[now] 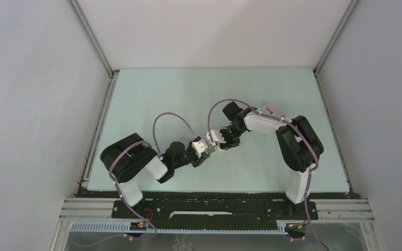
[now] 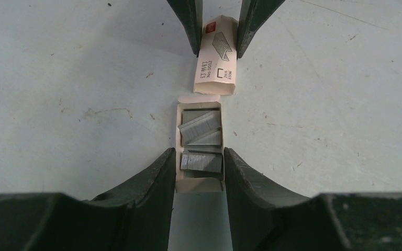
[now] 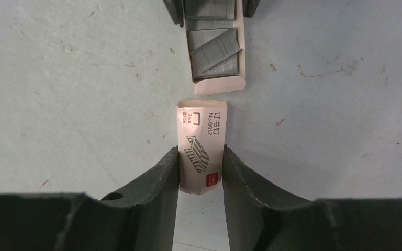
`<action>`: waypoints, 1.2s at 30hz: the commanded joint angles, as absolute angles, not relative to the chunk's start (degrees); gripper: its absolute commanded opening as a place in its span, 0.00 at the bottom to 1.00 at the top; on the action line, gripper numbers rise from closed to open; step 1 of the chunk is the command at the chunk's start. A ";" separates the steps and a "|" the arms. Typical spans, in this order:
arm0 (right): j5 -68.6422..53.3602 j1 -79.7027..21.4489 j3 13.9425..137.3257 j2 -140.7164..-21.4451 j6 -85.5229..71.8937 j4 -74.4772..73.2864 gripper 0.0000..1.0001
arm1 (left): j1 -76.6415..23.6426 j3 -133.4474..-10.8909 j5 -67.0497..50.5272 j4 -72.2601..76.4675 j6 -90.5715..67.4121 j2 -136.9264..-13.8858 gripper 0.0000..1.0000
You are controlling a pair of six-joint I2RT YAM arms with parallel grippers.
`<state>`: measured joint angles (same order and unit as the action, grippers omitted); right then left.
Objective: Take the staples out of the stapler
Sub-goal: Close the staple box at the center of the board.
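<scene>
Several grey strips of staples (image 2: pixel 201 162) lie in a small open card tray (image 2: pixel 178 130). My left gripper (image 2: pixel 199 167) is opening around the tray's near end. The tray's white-and-red sleeve (image 3: pixel 201 141) lies just apart from the tray, end to end with it. My right gripper (image 3: pixel 201 167) is opening around the sleeve, and both fingers touch its sides. Both grippers meet tip to tip at mid-table, the left gripper (image 1: pixel 203 149) and the right gripper (image 1: pixel 217 140). The stapler is out of view in both wrist views.
A small pale pink thing (image 1: pixel 268 108) peeks from behind my right forearm, too hidden to identify. The pale green table (image 1: pixel 152 94) has grey walls on three sides, and its top is scuffed and speckled around the box.
</scene>
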<state>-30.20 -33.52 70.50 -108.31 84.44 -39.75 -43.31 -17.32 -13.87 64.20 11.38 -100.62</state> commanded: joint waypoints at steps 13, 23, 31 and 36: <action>-31.24 -32.86 67.76 -100.86 72.29 -34.59 0.71 | -43.85 -10.75 -9.66 72.18 6.08 -95.38 0.68; -35.60 -31.22 66.74 -94.64 67.17 -38.13 0.76 | -43.91 -11.95 -3.85 53.25 3.07 -75.64 0.75; -38.65 -30.33 66.65 -89.60 56.39 -40.18 0.76 | -43.71 -12.66 4.41 35.46 -4.71 -55.51 0.77; -41.62 -29.04 64.85 -86.13 51.48 -39.62 0.76 | -43.52 -9.60 10.09 29.91 -13.43 -43.26 0.81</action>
